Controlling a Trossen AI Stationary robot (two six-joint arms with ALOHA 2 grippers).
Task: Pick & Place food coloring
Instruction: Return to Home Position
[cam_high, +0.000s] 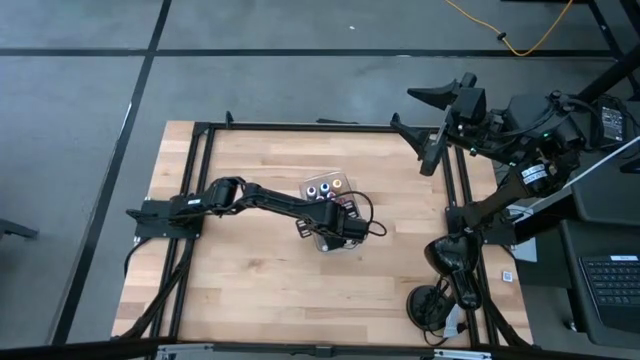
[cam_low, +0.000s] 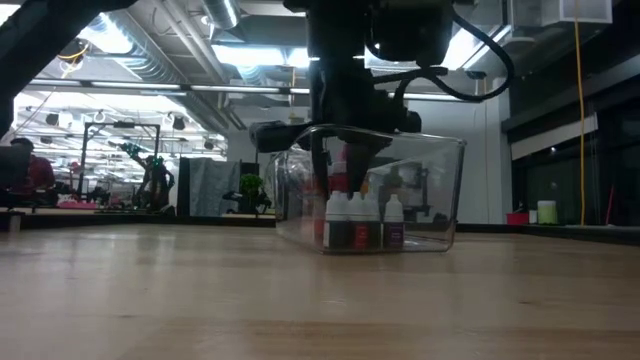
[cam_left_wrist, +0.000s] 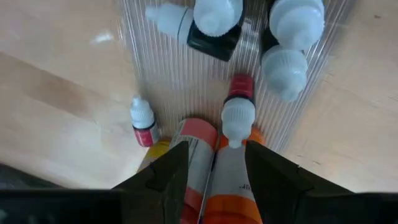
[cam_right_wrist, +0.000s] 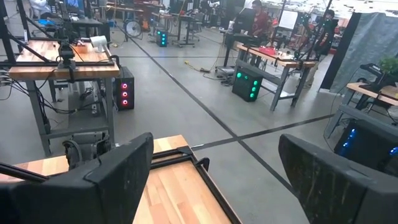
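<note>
A clear plastic tray (cam_high: 350, 180) rests on the wooden table at its middle. Several food coloring bottles with white caps stand or lie in it (cam_left_wrist: 214, 18), (cam_low: 362, 222). My left gripper (cam_left_wrist: 216, 149) points steeply down into the tray's middle, fingers open. Between them stand an orange bottle (cam_left_wrist: 229, 183) and a pink-orange one (cam_left_wrist: 198, 155); just beyond lies a red bottle (cam_left_wrist: 239, 109), its white cap toward the fingers. A small red bottle (cam_left_wrist: 143, 121) stands at the tray's edge. My right gripper (cam_right_wrist: 224, 186) waits open, high over the far right corner (cam_high: 440, 120). My left gripper has a finger (cam_left_wrist: 171, 174) on each outer side of the pair of bottles, coming from above and slanting. I cannot tell whether the fingers touch the bottles; the orange one (cam_left_wrist: 231, 168) stands by the fingers in the tray's far half.
Black frame rails (cam_high: 300, 127) run around the table top. The right arm's base and cables (cam_high: 450, 280) stand at the near right. Bare wood (cam_high: 250, 290) lies on the near side of the tray and to its left.
</note>
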